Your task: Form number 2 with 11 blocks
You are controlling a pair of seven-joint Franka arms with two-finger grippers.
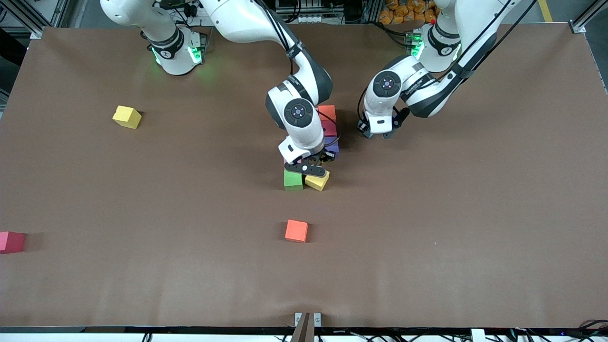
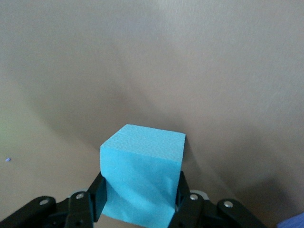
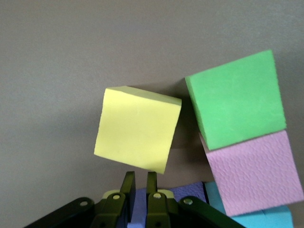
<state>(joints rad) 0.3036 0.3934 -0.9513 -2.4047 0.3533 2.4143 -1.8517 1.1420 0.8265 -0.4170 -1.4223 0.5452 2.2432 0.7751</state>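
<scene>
At table centre, the closed right gripper (image 1: 317, 166) nudges the skewed yellow block (image 1: 317, 180) square beside the green block (image 1: 293, 180), while at its two o'clock the left gripper (image 1: 375, 134) clamps a blue block (image 2: 141, 176) for the 2.

Robotics lab: aluminium frame (image 1: 28, 19), cables (image 1: 304, 14), brown table (image 1: 475, 213).

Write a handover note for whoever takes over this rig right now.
Left gripper: fingers against both sides of a blue block, toward its own end of the table.
Right gripper: shut and empty, low over the partial digit, by a crooked yellow block beside the green block.
Done: several blocks grouped mid-table; the arm hides most.
Left: straighten the yellow; place the blue, the orange block, the second yellow and the red block.
</scene>
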